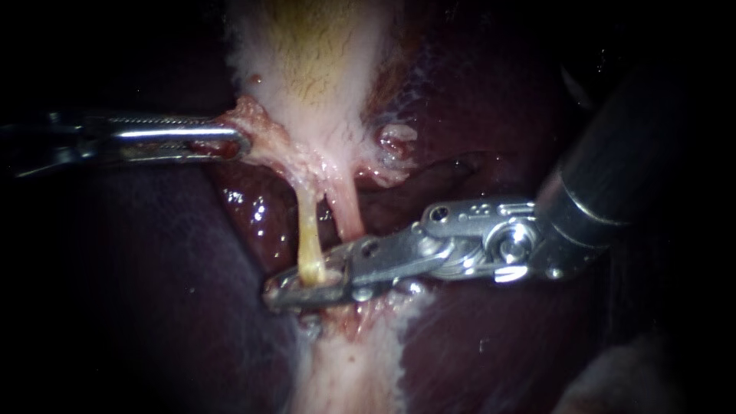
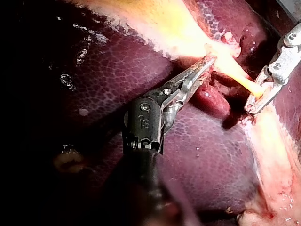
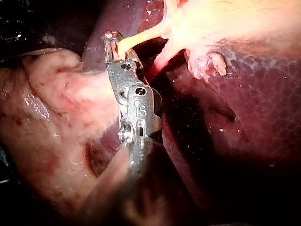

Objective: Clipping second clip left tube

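- My right instrument (image 1: 295,285) is nearest the endoscope. Its thick dark shaft comes in from the upper right, and its metal wrist lies across the lower middle of the scene.
- Its pincer is clenched on the left tube (image 1: 307,230), a pale yellow strand. One jaw lies on either side of the strand's lower end, and both touch it.
- The right wrist view shows the same hold, with the strand running straight in between the jaws of my right instrument (image 3: 113,44).
- The right tube (image 1: 349,211), which is pinker, runs just beside the yellow one and passes behind the pincer, outside it.
- Both tubes hang from the ragged pale base of the gallbladder (image 1: 314,61) and are drawn taut.
- Farther back, my left instrument (image 1: 234,142) reaches in level from the left. Its slim toothed pincer is grasping the gallbladder's frayed lower edge.
- The left wrist view shows those jaws (image 2: 207,63) closed on that pale tissue, well apart from my right instrument (image 2: 256,96).
- The dark, glistening liver (image 1: 153,268) lies behind and around everything.
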`<state>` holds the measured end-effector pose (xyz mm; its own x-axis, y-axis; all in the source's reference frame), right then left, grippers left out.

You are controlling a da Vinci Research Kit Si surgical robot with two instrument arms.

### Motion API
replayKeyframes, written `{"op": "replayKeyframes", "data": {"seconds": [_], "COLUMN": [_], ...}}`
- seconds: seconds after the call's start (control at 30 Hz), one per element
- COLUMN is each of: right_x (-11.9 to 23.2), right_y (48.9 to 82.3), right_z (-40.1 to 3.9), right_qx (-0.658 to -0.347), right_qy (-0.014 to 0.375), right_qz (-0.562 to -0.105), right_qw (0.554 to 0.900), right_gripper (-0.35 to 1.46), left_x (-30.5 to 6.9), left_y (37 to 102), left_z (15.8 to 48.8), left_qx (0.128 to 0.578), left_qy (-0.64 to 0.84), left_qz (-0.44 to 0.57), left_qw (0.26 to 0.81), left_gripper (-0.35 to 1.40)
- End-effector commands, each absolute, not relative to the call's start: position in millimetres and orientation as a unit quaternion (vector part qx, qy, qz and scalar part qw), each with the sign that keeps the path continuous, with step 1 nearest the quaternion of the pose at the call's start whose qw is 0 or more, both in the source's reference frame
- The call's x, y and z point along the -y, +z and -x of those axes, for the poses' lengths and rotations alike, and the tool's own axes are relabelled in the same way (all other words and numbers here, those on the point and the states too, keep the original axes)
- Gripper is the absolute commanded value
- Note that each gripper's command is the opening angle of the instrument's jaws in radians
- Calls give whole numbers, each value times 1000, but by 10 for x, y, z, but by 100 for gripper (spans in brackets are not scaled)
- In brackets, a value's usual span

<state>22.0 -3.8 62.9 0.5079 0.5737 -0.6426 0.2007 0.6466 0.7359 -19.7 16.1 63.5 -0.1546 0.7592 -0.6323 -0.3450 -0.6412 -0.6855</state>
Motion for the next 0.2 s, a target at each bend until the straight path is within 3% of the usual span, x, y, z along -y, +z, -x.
{"op": "replayKeyframes", "data": {"seconds": [0.03, 0.2], "right_x": [38, 39], "right_y": [629, 630], "right_z": [-220, -219], "right_qx": [-481, -480], "right_qy": [121, 123], "right_qz": [-402, -404], "right_qw": [769, 769], "right_gripper": [-35, -35], "left_x": [-161, -161], "left_y": [635, 635], "left_z": [197, 197], "left_qx": [195, 195], "left_qy": [734, 734], "left_qz": [530, 530], "left_qw": [376, 376], "left_gripper": [-35, -35]}}
